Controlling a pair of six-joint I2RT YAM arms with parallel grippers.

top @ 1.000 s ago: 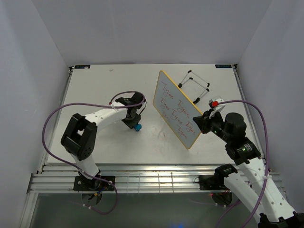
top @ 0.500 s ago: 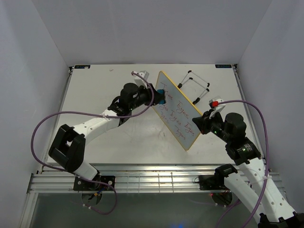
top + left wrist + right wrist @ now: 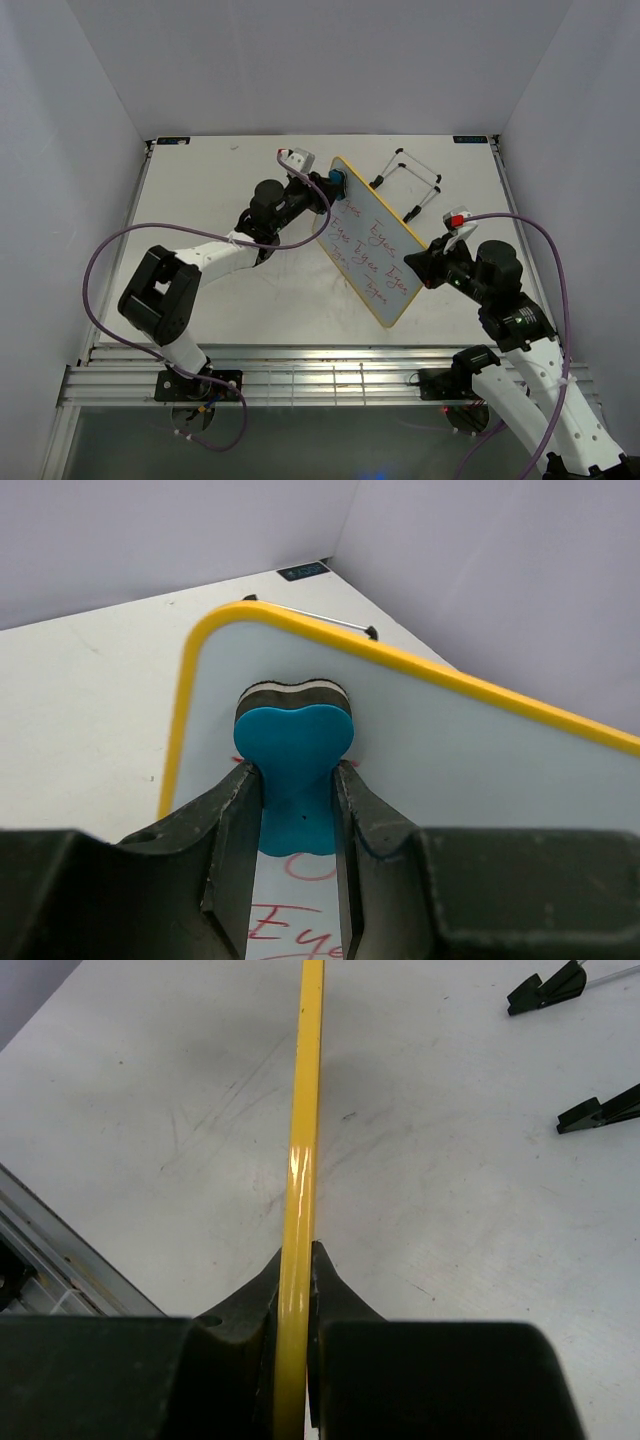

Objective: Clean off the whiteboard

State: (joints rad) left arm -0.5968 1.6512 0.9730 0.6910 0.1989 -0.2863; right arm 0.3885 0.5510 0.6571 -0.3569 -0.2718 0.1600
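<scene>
Shifted to the whiteboard's (image 3: 372, 245) 11 o'clock corner, we are pressing our left gripper's (image 3: 296, 776) clamped eraser (image 3: 293, 735), writing (image 3: 372, 232) stretching toward 5 o'clock.

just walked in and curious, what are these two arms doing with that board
Two robot arms are wiping a whiteboard. The right gripper is shut on its yellow edge and holds it up at a tilt. The left gripper is shut on a blue eraser, pressing it against the board's top corner. Red writing covers most of the board, so the erasing has barely begun.
</scene>
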